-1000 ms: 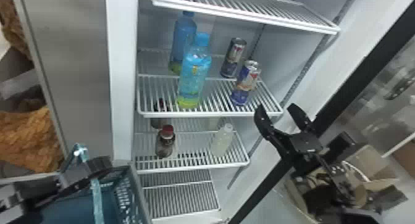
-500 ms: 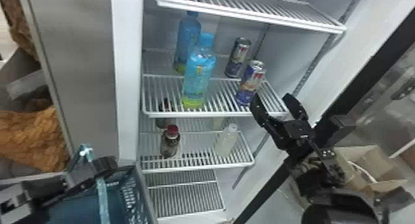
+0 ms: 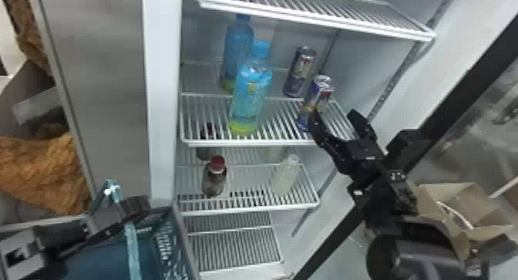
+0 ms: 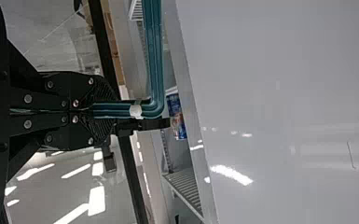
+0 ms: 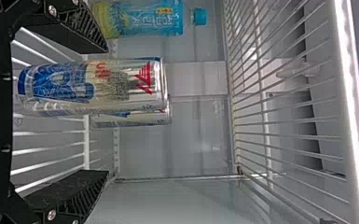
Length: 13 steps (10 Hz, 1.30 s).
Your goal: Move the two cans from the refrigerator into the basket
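Left pincer (image 3: 135,208) was clamped on the handle (image 3: 132,252) of the teal basket (image 3: 184,242), near the refrigerator (image 3: 162,105) opening. No visible change there vs the earlier frames.

Right pincer (image 3: 335,115) was the mover: in toward the middle wire shelf (image 3: 281,143) over the last second, fingers kept apart. Earlier its tips sat below and to the right of the front can (image 3: 318,92); now one finger overlapped that can's lower part in the head view. Right wrist view had the can lined up with the gap, closer to the finger on the bottle side. Can't tell if it was already between the tips.

Both cans stood upright on that shelf, same spots as before; the rear can (image 3: 300,73) was behind the front one, partly covered by it in the wrist view. Head view had shifted slightly, so everything in the fridge drew a bit to the right in frame.

Same shelf, left of the cans: blue-capped bottle (image 3: 250,92) in front, second blue bottle (image 3: 237,40) behind it. Shelf below: red-capped bottle (image 3: 215,179) left, pale bottle (image 3: 285,177) right, both upright.
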### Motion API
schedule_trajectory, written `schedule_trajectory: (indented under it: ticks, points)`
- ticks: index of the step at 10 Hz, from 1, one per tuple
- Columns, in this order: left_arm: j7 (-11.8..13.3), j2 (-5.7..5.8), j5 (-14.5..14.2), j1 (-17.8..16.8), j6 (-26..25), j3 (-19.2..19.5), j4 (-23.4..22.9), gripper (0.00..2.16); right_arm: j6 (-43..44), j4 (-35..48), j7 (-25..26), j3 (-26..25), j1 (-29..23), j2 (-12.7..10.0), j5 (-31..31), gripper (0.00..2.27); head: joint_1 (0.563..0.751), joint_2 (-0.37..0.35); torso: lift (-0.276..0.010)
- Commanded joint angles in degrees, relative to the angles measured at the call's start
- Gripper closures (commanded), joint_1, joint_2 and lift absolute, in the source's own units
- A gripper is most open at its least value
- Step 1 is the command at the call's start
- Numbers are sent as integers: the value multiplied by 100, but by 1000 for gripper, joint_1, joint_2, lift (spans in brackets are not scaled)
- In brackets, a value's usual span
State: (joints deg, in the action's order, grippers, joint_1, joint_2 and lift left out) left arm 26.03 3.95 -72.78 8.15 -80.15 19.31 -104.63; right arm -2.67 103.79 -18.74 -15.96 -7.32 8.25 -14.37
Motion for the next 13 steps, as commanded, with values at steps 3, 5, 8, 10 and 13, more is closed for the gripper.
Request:
schedule_trajectory:
  ticks: [3, 5, 8, 10, 13]
  points:
    - [-1, 0, 0, -14, 0, 0, 7, 1197, -155, -360, 2, 248, 395, 54, 21, 150, 695, -300, -35]
    - [-10, 0, 0, -14, 0, -12, 7, 1197, -197, -515, 2, 316, 508, 81, -14, 441, 695, -286, -35]
    - [-10, 0, -12, 0, 0, 0, 7, 1197, -563, -458, 2, 316, 536, 107, -37, 1210, 695, -281, -35]
    - [-10, -9, -23, 0, 0, 0, 7, 1197, -549, -402, -7, 305, 494, 107, -37, 1277, 695, -278, -35]
    - [-10, 0, -34, 0, 14, 0, 7, 1197, -563, 287, 2, 168, 86, 116, -25, 1277, 695, -282, -35]
